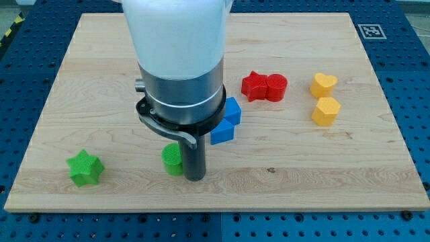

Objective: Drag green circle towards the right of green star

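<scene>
In the camera view, a pale wooden desk (302,168) lies on a blue perforated base, and my arm's white and grey body comes down from the view's top over the middle-left of the board. The dark rod ends at my tip (194,177), which rests on the wood touching the right side of the green circle (173,159), near the view's bottom edge. The green star (84,168) sits well apart to the view's left of the circle, at about the same height. There is no hand on this arm, only the rod. Just above and right of my tip two blue blocks (226,121) lie touching each other, partly hidden by the arm. Further right, two red blocks (264,87) sit pressed together, and near the view's right a yellow heart (323,84) stands just above a yellow hexagon (326,111).
</scene>
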Robot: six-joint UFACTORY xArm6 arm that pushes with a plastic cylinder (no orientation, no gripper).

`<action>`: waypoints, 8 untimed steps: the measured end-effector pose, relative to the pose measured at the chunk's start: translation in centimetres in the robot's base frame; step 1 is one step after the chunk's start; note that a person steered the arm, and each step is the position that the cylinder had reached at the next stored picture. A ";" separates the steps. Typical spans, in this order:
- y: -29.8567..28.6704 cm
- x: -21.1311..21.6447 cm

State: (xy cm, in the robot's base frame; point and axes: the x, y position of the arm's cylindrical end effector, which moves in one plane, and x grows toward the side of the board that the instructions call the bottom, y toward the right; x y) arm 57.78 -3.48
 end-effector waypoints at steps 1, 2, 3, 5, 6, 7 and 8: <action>1.0 -0.7; 1.0 -1.7; 0.6 -2.2; -2.2 -2.3; -2.3 -2.3; -2.5 -2.2; -4.1 -2.1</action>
